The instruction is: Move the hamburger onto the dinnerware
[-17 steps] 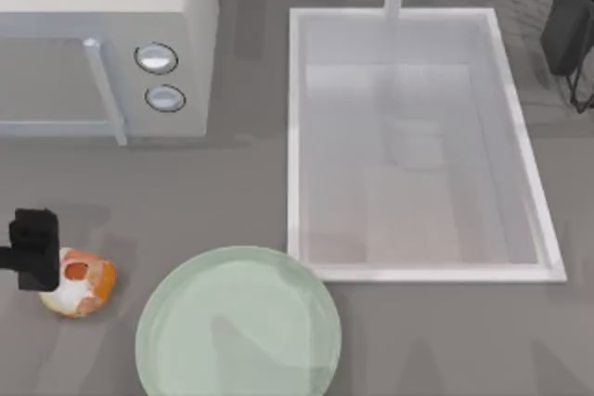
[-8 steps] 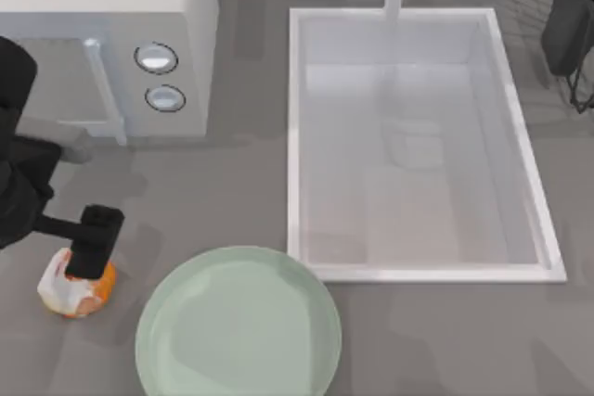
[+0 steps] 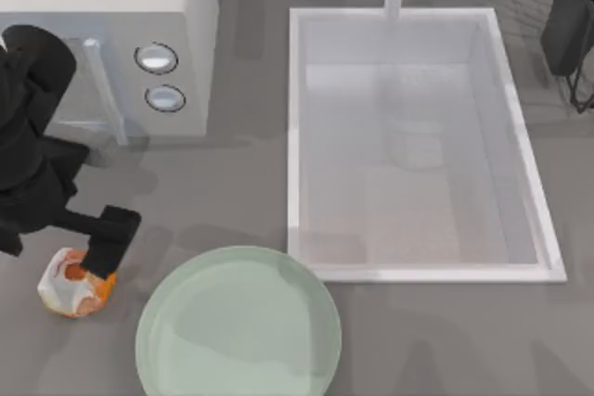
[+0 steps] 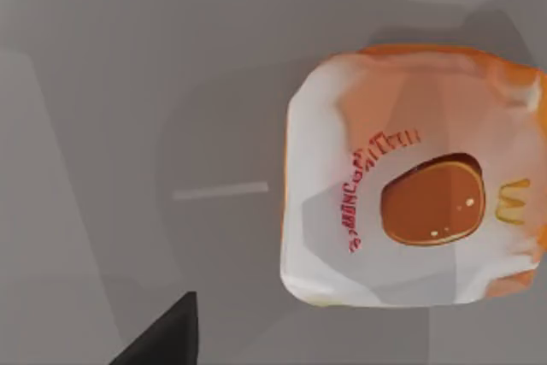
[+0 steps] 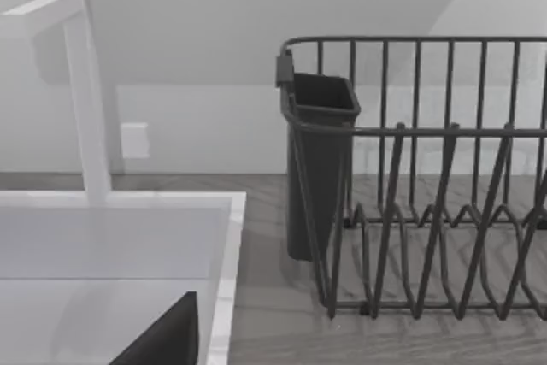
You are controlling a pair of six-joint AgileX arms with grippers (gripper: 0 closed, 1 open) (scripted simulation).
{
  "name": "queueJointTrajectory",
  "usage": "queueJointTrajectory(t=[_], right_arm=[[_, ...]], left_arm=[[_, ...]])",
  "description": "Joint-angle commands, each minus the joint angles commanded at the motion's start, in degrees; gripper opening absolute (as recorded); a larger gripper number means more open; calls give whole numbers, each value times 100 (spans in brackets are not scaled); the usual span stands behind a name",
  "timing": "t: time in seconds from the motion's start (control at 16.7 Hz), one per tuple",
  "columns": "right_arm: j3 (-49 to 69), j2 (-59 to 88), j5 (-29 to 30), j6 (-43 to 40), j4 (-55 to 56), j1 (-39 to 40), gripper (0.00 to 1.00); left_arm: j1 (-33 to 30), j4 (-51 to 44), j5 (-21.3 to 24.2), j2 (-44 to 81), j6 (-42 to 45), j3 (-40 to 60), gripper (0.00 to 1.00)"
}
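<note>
Orange-and-cream hamburger [image 3: 74, 286] sits on counter under left gripper [image 3: 104, 252] (finger state unclear), approach step; next descend, grasp, carry to mint plate [image 3: 238, 329].

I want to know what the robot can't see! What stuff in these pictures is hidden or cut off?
1. Hamburger: in the top view the left gripper covers its right part.
2. Plate: the top view's lower edge cuts off its near rim.
3. Left gripper's fingers: the top view is from above, so open or shut cannot be told.
4. Right arm: wholly out of the top view.
</note>
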Motion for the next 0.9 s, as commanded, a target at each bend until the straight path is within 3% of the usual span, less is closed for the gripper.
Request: queueJointTrajectory(t=[0.24, 0.66, 0.9], right_arm=[[0, 0, 0, 0, 0, 0, 100], [0, 0, 0, 0, 0, 0, 100], [0, 0, 0, 0, 0, 0, 100]], left_arm=[[20, 105, 0, 35, 7, -80, 100], [15, 1715, 2, 813, 26, -850, 100], [14, 1931, 2, 956, 29, -975, 100]])
